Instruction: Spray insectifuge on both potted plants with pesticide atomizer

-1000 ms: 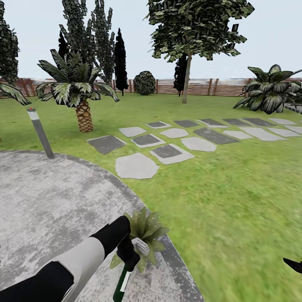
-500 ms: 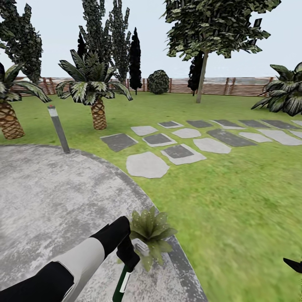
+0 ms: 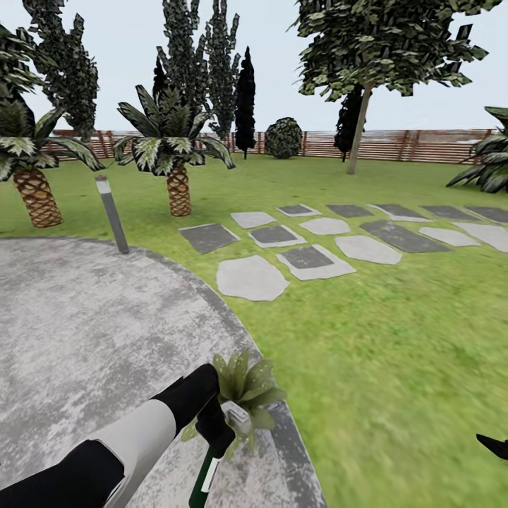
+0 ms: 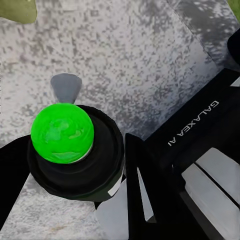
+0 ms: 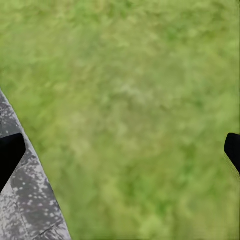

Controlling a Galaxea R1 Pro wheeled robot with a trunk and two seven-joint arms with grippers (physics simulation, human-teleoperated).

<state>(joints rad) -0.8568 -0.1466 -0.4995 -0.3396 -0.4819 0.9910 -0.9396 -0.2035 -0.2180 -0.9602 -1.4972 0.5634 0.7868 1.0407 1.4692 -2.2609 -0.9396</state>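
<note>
Left gripper [image 3: 215, 430] clamps the atomizer [image 3: 205, 478], dark green bottle with a white label band, low in the head view over the patio [image 3: 85, 331]. In the left wrist view the atomizer [image 4: 70, 150] shows end on: bright green round cap on a black body, black fingers [image 4: 145, 190] pressed on either side, speckled grey paving beneath. A potted plant [image 3: 243, 384], low rosette of olive leaves, sits at the patio's edge just beyond the gripper, touching it in the picture; a white bit of the atomizer's head lies against its leaves. Lawn [image 3: 395, 339] lies to the right. Right gripper [image 3: 494, 446] peeks in as a dark tip at the lower right edge; in the right wrist view two black fingertips [image 5: 10, 155] stand far apart at opposite edges over blurred grass and a corner of paving, so spread wide, holding nothing. Further off: stepping stones [image 3: 310, 243], grey bollard lamp [image 3: 113, 215] at the patio rim, two palms [image 3: 173, 152], wooden fence [image 3: 416, 144], trees behind.
</note>
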